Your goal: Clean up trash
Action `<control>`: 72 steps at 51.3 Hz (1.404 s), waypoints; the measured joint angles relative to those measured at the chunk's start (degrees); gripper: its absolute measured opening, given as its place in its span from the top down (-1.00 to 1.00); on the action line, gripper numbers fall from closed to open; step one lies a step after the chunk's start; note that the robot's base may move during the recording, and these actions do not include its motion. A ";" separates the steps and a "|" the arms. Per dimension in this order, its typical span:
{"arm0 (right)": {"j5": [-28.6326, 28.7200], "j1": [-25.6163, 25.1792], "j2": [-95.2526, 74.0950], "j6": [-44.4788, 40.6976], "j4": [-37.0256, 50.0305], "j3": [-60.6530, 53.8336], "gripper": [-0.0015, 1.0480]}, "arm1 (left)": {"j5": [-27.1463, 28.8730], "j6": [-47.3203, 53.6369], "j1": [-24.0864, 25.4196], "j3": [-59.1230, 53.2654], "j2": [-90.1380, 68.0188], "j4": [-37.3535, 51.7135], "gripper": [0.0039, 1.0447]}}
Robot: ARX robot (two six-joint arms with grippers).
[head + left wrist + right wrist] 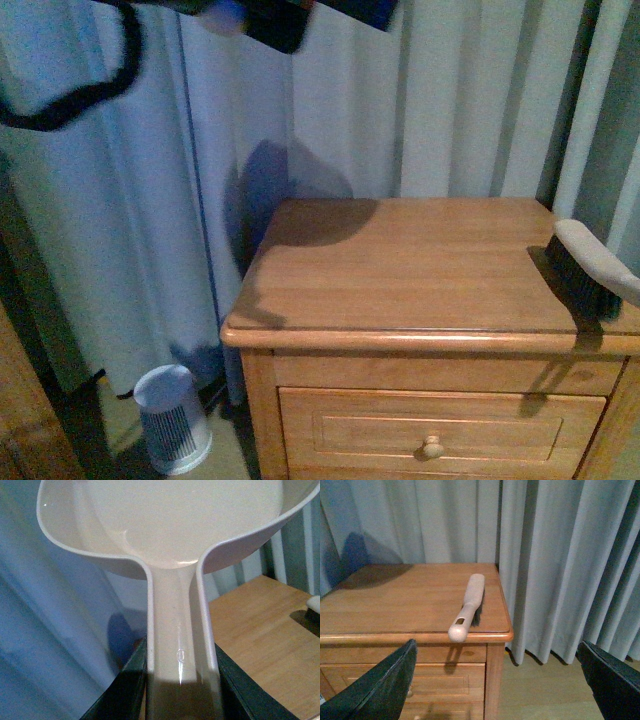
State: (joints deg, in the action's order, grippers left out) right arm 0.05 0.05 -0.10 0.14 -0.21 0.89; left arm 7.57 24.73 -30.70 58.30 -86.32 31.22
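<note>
Dustpan [175, 530] in left end effector [181, 685]

Left hand [182, 690] clamped, right hand [497, 687] seemingly open

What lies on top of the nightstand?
Only a brush, near the right edge of the nightstand, with its handle poking past the front edge. Nothing else shows on the top. Whatever is under the brush is covered and cannot be seen.
</note>
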 joint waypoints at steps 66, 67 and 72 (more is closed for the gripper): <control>0.00 0.00 0.00 0.00 0.00 0.00 -0.86 | -42.60 -15.87 50.84 -38.18 62.71 -17.38 0.46; 0.00 0.00 0.00 0.00 0.00 0.00 -0.86 | -42.84 -16.00 51.06 -38.36 62.95 -17.38 0.46; 0.00 0.00 0.00 0.00 0.00 0.00 -0.86 | -43.19 -16.72 51.34 -38.82 63.76 -17.38 0.46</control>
State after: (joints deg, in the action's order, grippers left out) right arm 0.05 0.05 -0.10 0.14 -0.21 0.89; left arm -35.62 8.01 20.64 19.49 -22.57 13.85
